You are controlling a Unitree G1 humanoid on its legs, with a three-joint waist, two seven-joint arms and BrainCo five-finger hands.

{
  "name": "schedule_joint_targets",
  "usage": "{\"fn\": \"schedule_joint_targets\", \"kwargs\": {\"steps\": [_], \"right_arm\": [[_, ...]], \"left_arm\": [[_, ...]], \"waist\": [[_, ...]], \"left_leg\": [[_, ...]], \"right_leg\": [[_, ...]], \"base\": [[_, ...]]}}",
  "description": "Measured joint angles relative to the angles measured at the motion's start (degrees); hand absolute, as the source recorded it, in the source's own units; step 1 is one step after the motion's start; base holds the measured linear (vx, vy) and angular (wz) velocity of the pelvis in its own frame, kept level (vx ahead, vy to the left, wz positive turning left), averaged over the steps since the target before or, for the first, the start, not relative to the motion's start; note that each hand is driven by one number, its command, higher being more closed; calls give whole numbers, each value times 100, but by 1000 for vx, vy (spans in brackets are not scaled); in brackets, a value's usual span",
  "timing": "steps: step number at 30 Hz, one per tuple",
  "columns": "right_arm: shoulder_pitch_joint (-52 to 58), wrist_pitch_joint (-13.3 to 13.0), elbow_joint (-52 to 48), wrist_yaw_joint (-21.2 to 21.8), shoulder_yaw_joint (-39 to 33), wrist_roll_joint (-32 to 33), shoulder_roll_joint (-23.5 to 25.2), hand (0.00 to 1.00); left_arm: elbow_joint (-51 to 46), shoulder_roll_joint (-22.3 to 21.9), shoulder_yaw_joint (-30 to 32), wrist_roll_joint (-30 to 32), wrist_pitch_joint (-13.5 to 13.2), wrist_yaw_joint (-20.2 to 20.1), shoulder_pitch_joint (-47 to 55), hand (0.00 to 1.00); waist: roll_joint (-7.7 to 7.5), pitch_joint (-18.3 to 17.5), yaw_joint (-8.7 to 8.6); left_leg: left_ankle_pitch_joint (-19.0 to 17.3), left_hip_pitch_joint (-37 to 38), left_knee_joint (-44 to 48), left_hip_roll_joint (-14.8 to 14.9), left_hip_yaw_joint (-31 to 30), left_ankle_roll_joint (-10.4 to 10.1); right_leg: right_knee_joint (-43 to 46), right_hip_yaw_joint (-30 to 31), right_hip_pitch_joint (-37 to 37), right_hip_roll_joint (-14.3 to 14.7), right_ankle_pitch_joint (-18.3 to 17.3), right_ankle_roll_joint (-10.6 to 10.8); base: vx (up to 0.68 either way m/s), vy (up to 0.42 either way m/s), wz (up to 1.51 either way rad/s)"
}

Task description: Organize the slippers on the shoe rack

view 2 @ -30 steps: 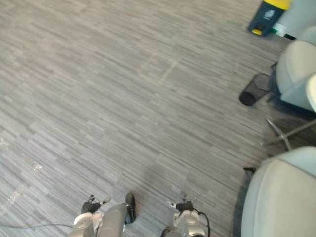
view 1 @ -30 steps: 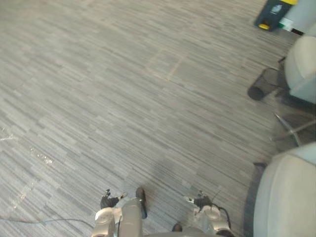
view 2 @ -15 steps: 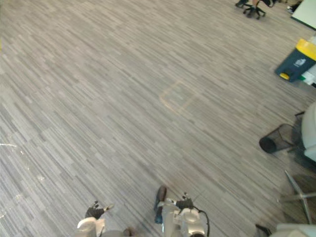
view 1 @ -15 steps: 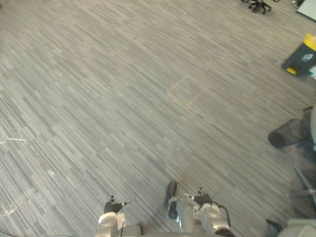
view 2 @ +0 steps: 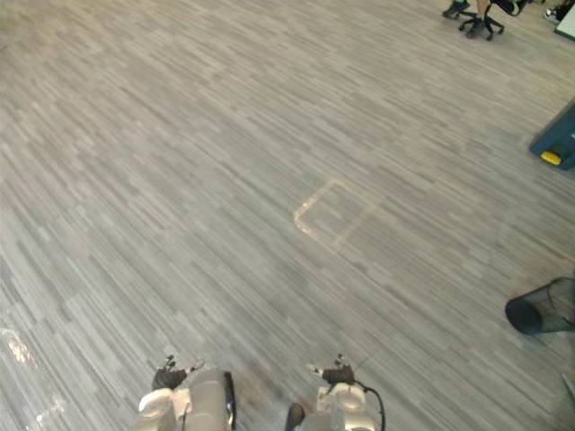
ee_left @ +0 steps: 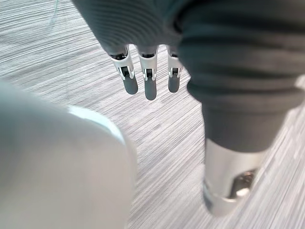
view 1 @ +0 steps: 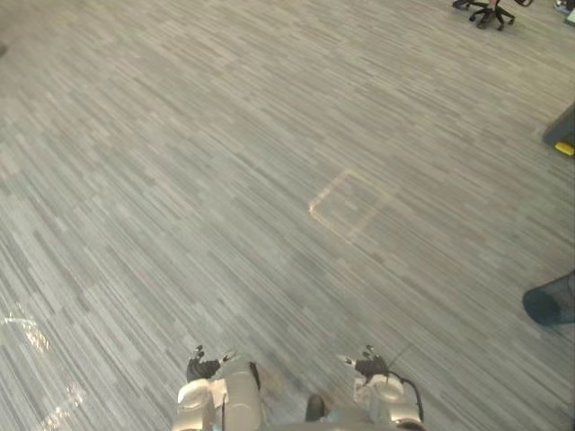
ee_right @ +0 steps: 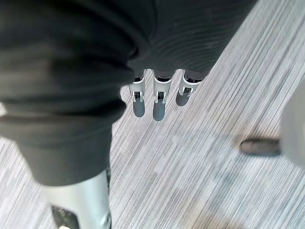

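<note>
Swinging since a second ago, the head camera (not the things) now sets the taped square point(view 1: 349, 204) mid-floor in the left eye view. The right eye view shows more of the black mesh bin point(view 2: 542, 308). In the wrist views, the left hand point(ee_left: 149, 86) and right hand point(ee_right: 159, 102) hang straight-fingered and empty. Where the slippers are, I cannot tell.
</note>
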Motion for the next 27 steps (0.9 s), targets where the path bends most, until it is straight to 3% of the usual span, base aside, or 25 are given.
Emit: {"fn": "schedule_joint_targets", "kwargs": {"steps": [2,3,4,6,8,11,12,13,14,15,16,18,19,20,21,22,23,25,27], "right_arm": [[27,-13,-11,-1,-114,-53,0,0],[25,-12,-2,5,-113,-58,-2,0],[24,-12,0,15,-108,-58,-12,0],[36,-14,48,30,-110,-63,-27,0],[31,-18,18,33,-108,-64,-26,0],[-16,-24,19,36,-133,-66,-54,0],[-75,-31,31,36,-133,-66,-54,0],[-98,-30,52,38,-129,-64,-53,0],[-145,-18,137,41,-132,-65,-56,0],[-169,-17,174,44,-132,-65,-60,0],[-228,-2,243,62,-125,-72,-92,0],[-289,0,286,78,-149,-90,-136,0],[-301,3,302,79,-194,-118,-124,0],[-287,14,262,80,-215,-121,-127,0],[-283,17,252,81,-207,-121,-127,0],[-238,41,203,76,-137,-109,-78,0],[-202,61,199,72,-133,-104,-17,0],[-135,67,204,75,-100,-71,7,0],[-84,64,200,47,-122,-62,2,0]], "left_arm": [[34,30,-21,-2,21,0,-2,0],[133,76,-103,-3,48,-1,-13,0],[193,80,-120,-5,55,0,-16,0],[348,106,-135,-16,84,3,-24,0],[354,91,-147,-31,97,4,-37,0],[464,90,-157,-111,98,4,-74,0],[518,105,-187,-112,96,2,-84,0],[567,136,-270,-112,95,1,-94,0],[622,194,-353,-111,89,-10,-103,0],[637,199,-350,-111,89,-11,-97,0],[715,200,-355,-110,92,-12,-82,0],[745,171,-345,-106,90,-18,-65,0],[746,119,-323,-89,95,-16,-54,0],[720,79,-263,-67,112,-27,-19,0],[703,63,-246,-61,114,-27,-22,0],[617,15,-130,-13,124,-30,8,0],[498,-13,-81,7,117,-37,27,0],[394,1,-104,23,106,-68,28,0],[285,-39,-100,25,82,-119,45,0]], "waist": [[-36,-51,31],[-36,-50,27],[-15,-34,15],[21,-7,-34],[47,6,-44],[30,-13,-74],[28,-16,-97],[16,-25,-119],[-42,-13,-144],[-48,-15,-166],[-13,-54,-276],[75,-98,-279],[160,-109,-284],[263,-119,-308],[282,-109,-309],[352,-69,-271],[358,-51,-211],[331,-29,-97],[313,-43,-44]], "left_leg": [[-424,156,388,-13,271,290],[-613,433,377,-35,419,398],[-754,647,357,-42,467,444],[-985,1288,244,-53,655,538],[-1097,1693,-9,-44,722,507],[-1177,2451,-614,-3,953,378],[-1171,2639,-837,18,1064,347],[-1172,2731,-979,4,1132,287],[-1171,2975,-1244,-83,1187,156],[-1177,3044,-1279,-102,1184,135],[-1156,3250,-1450,-74,1110,64],[-1047,3316,-1377,114,896,-112],[-950,3184,-930,271,682,-281],[-841,2801,119,510,451,-397],[-785,2702,404,560,392,-394],[-535,2072,1997,850,176,-330],[-765,1675,2962,1000,183,-270],[-993,1271,3271,964,251,-217],[-1209,765,2737,927,372,-104]], "right_leg": [[1086,84,-353,-206,-7,39],[2160,126,-744,-344,144,269],[2951,125,-1061,-423,259,363],[4480,-91,-1644,-550,81,338],[4744,-446,-1939,-567,-52,240],[3725,-1224,-2450,-484,-227,114],[2663,-1419,-2595,-345,-83,71],[1927,-1479,-2605,-261,161,76],[957,-1438,-2678,-179,691,17],[869,-1407,-2704,-161,901,-23],[835,-1300,-2650,-40,1448,-309],[992,-1268,-2623,152,1305,-496],[1075,-1297,-2567,291,1121,-582],[985,-1271,-2366,517,1000,-652],[944,-1263,-2309,564,975,-657],[679,-1104,-1913,800,897,-759],[512,-867,-1539,971,797,-822],[374,-527,-1083,1011,658,-813],[191,-179,-701,976,577,-731]], "base": [[550,327,-42],[640,371,-49],[423,222,-45],[359,129,-32],[303,49,-31],[364,-6,-34],[242,-23,-26],[385,-67,-28],[265,-56,-13],[512,-143,1],[510,-158,9],[514,-181,-6],[612,-268,-33],[612,-268,-32],[505,-159,-46],[459,-45,-70],[551,-46,-79],[465,12,-87],[387,75,-80]]}}
